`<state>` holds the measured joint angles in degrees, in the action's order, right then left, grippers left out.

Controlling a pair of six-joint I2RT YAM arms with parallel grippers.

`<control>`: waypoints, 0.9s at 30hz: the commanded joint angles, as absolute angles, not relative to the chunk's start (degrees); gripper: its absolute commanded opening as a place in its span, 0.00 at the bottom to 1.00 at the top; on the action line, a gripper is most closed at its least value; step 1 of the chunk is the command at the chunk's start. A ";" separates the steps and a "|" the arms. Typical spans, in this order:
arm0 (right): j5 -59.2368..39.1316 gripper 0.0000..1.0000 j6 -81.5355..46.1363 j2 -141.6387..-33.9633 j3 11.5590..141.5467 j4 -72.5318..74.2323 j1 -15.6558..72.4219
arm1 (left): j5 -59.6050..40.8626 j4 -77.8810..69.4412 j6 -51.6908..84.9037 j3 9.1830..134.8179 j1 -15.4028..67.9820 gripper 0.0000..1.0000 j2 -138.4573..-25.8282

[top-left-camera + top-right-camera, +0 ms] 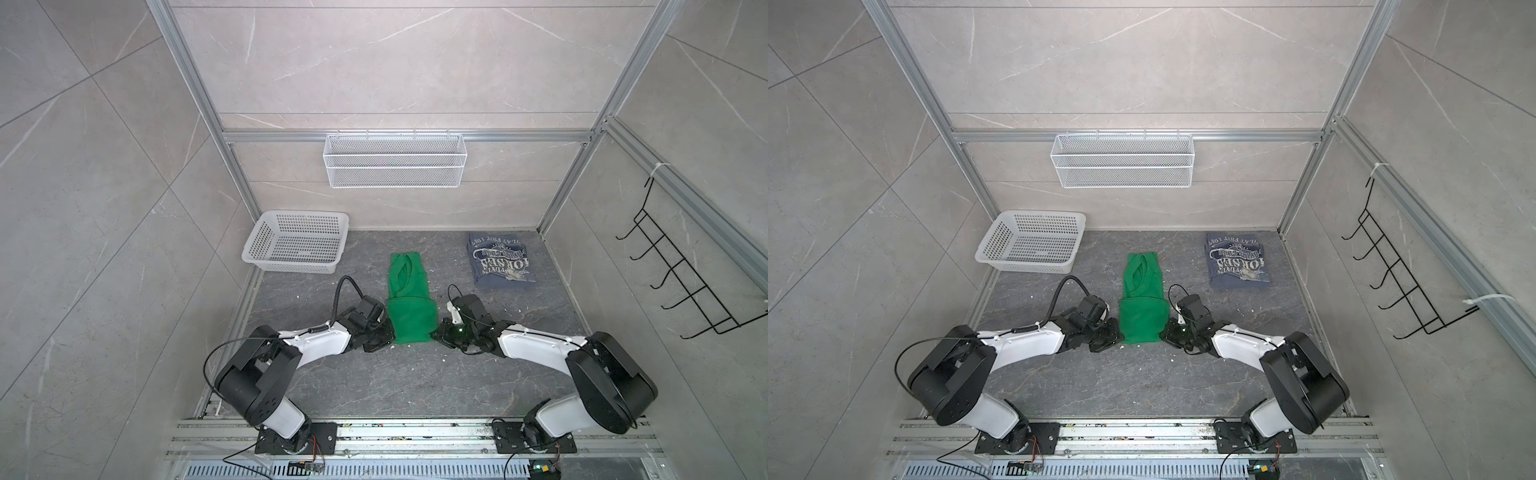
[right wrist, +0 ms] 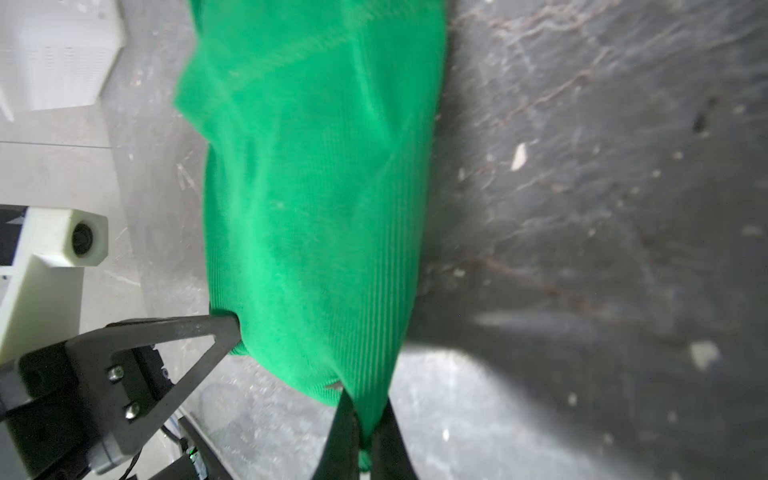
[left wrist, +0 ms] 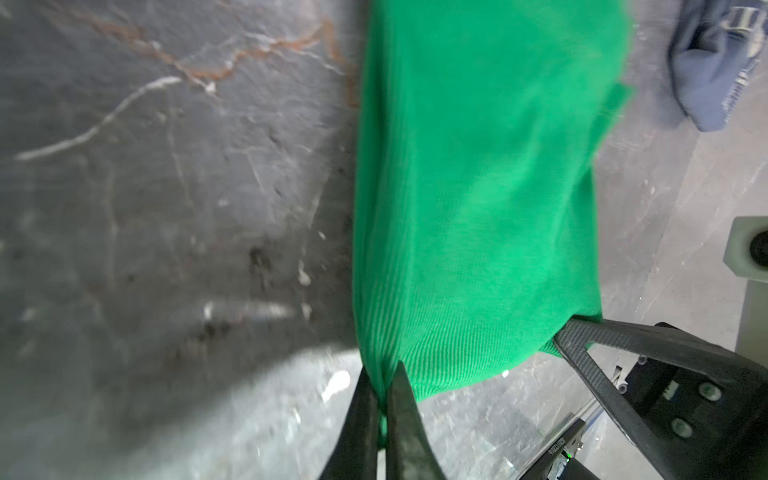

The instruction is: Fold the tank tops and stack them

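- Pinched shut on the green tank top (image 1: 409, 318) at its two near hem corners: left jaws on one, right jaws on the other.
- Laid lengthwise in the middle of the table (image 1: 374, 386), straps bunched at the far end; well apart from the folded slate-blue tank top (image 1: 503, 261) at the far right, white basket (image 1: 297, 245) at the far left.
- Likely to slip free if lifted fast: only a thin bite of ribbed hem in each grip.
- Risk of a skewed fold if raised unevenly.
- Risk of dragging the whole top along the table if lifted too low.
- Possible trapping of the crumpled straps under the fold, making a lumpy piece for stacking.
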<state>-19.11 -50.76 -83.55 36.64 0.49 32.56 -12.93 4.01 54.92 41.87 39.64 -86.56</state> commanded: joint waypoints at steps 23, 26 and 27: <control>-16.65 0.00 -44.36 -92.76 68.93 -18.04 28.04 | -12.08 15.85 51.52 70.47 29.35 0.03 -93.01; -18.60 0.00 -44.38 -97.48 72.01 -17.51 26.29 | -14.12 16.60 51.28 74.76 27.46 0.05 -97.96; -19.14 0.00 -44.37 -98.96 73.03 -17.29 25.80 | -14.67 16.48 51.48 75.75 26.92 0.05 -99.44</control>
<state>-17.04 -45.56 -95.59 69.93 -16.49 26.98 -11.75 15.49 53.04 72.27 28.23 -96.97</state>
